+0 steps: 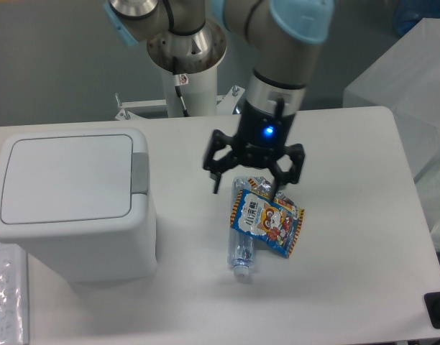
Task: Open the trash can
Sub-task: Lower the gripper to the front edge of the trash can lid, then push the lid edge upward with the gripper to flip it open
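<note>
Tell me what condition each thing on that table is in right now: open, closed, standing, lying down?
trash can: upright, lid shut flat, grey button tab not pressed by anything.
pincer: open, holding nothing, above the table just over the bottle's upper end.
plastic bottle: lying on its side, cap toward the camera.
snack packet: lying across the bottle, looks crumpled.

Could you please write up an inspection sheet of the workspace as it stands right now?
Surface: white table, no spills seen.
Job's things: trash can at the left edge, lid shut flat, grey push-button tab on its right side untouched.
Clutter: plastic bottle lying on its side, a printed snack bag lying over it.
Grippers: gripper open, empty, hanging above the bottle's upper end, clear of the can.
Cables: a thin cable runs down the arm's white pedestal.
Surroundings: grey wall behind; translucent box at right.
</note>
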You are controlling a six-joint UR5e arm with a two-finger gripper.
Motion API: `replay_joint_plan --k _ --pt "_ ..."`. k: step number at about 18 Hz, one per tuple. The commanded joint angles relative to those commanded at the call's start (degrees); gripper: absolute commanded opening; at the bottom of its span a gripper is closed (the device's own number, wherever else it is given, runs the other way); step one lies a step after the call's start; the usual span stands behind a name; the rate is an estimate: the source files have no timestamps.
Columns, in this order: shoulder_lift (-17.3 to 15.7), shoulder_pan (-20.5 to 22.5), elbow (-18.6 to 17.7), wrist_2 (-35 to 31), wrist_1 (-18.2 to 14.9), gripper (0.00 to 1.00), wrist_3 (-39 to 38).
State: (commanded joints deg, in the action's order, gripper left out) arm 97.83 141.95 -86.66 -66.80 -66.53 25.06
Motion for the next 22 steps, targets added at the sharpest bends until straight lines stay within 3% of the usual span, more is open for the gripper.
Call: replay_joint_plan --k 5,15,22 --pt "-1.3 -3.6 -0.5 -0.4 -0.3 1.0 -1.5" --pt "-2.5 -4.1 -4.9 -0.4 0.4 1.0 -0.9" --pt "-2.4 -4.2 -5.0 -0.4 0.9 1.0 -0.9"
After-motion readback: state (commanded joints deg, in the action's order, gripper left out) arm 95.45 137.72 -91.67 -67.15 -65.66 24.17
